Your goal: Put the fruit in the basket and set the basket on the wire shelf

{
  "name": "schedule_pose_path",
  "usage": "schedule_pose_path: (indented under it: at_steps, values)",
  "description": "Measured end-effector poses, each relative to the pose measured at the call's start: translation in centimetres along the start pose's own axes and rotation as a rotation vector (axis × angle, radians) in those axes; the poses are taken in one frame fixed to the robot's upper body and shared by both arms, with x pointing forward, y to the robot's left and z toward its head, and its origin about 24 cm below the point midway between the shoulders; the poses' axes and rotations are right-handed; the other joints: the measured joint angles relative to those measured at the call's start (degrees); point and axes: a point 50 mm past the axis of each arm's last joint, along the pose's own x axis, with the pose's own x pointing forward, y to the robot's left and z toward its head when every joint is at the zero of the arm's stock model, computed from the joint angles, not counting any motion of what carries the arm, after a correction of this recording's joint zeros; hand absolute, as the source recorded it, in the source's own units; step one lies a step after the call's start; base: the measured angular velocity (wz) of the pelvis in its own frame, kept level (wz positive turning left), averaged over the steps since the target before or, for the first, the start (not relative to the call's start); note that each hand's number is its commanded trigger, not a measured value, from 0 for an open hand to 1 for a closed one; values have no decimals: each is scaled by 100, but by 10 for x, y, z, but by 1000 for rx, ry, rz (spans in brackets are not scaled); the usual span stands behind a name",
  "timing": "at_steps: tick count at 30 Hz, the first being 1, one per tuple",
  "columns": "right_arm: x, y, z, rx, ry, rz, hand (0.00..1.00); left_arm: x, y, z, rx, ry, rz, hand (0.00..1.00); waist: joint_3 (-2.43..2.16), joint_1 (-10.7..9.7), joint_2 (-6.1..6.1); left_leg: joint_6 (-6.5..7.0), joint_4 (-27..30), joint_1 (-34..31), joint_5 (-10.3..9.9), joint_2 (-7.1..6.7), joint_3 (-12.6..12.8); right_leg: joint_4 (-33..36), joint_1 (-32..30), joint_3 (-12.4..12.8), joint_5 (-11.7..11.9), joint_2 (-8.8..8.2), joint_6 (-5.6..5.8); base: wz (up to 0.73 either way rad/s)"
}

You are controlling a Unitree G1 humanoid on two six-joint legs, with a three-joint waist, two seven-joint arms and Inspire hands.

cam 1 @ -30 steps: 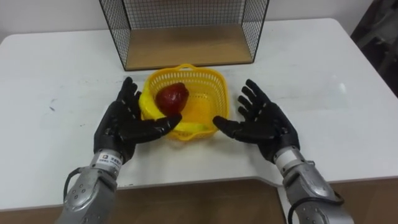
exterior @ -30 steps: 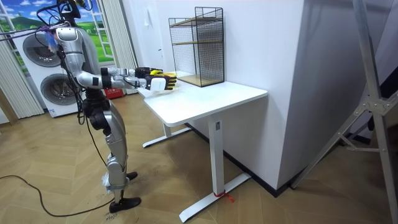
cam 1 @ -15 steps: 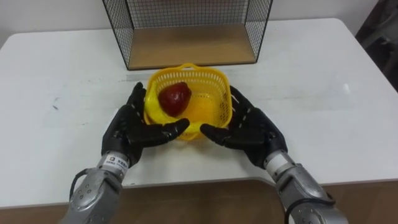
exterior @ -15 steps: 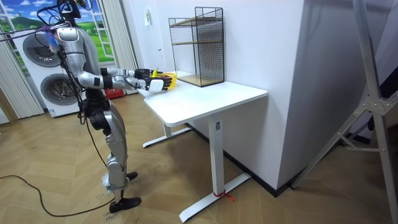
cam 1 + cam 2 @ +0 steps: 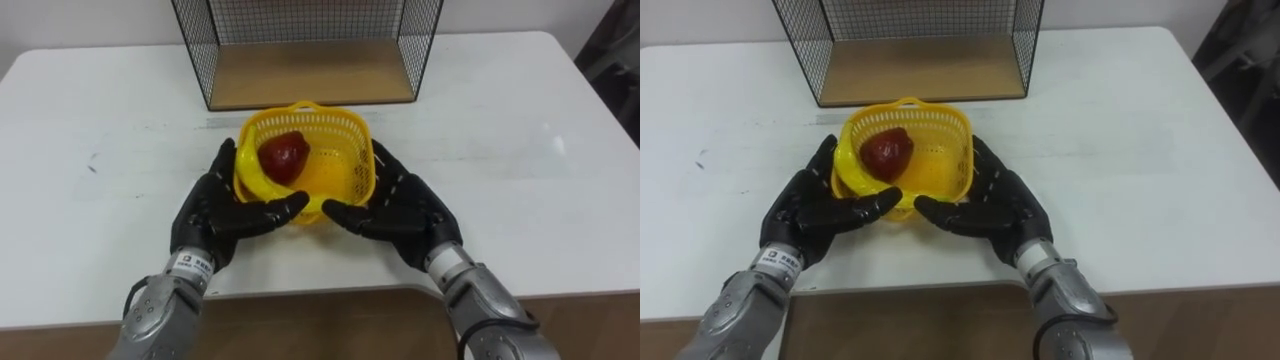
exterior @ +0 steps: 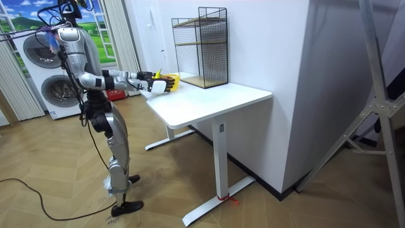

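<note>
Flanking the yellow basket (image 5: 300,108) mid-frame, left hand (image 5: 213,213) and right hand (image 5: 407,208) pressed straight fingers to its sides, red fruit (image 5: 284,157) inside; an uneven squeeze could tip it before reaching the wire shelf (image 5: 310,75) above.

We've got the basket (image 5: 345,176) on the table (image 5: 520,150), with the fruit (image 5: 284,157) in its left half. The wire shelf (image 5: 310,72) sits just behind the basket, our left hand (image 5: 215,215) flat against its left wall and our right hand (image 5: 405,210) against its right.
</note>
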Motion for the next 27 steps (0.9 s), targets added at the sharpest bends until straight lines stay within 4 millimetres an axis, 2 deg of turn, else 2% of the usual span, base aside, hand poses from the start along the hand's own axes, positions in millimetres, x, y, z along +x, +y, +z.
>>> schedule_pose_path:
  at_steps: [7, 13, 21, 27]
  values:
    - [1, 1, 0, -7, -2, -2, 0, 0, -4, -2, -7, 4, -9, 0, 2, -13, -4, 0, -1, -3, 0, 0, 11, -3, -2, 0, 0, -4, 0, 0]
    - [7, 3, 8, -20, -29, -11, 0, 1, -10, -4, -23, -3, -24, 0, 1, -19, -2, 0, 30, -18, 0, 4, 33, -1, -3, -4, 0, -6, 1, 0]
    - [15, 11, 32, -81, -113, -7, 0, 12, -20, 11, -5, -62, -74, 0, -1, -26, 1, 0, 50, -11, 0, 10, 34, 20, 5, -9, 0, -8, 1, 0]
    - [14, 9, 36, -87, -135, -24, 0, 16, -25, 16, -1, -78, -92, 0, -6, -23, 8, 0, 87, -17, 0, 19, 40, 36, 3, -4, 1, -5, -1, 0]
